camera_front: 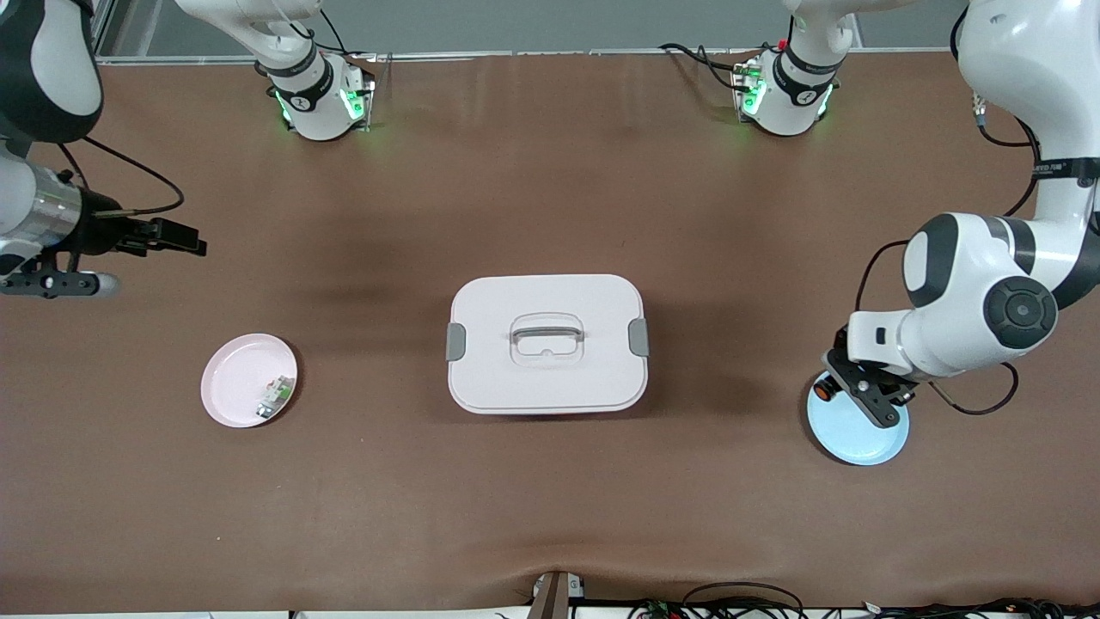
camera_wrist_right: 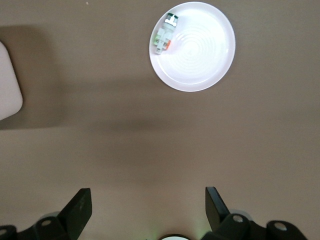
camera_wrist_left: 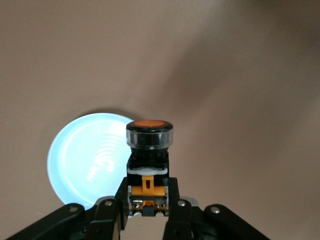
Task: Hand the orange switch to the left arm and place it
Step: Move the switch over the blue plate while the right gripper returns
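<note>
The left gripper [camera_wrist_left: 147, 212] is clamped on the base of the orange switch [camera_wrist_left: 149, 160], holding it well above the blue plate [camera_front: 859, 430]. The switch looks light, rigid and smooth-sided, so the squared base is probably the safest hold. Its long axis runs straight out from the fingertips, orange face outermost. The box [camera_front: 546, 342] sits well apart at mid-worktop. The right gripper [camera_wrist_right: 147, 207] is moving with its jaws wide apart, near the pink plate [camera_front: 249, 380].
</note>
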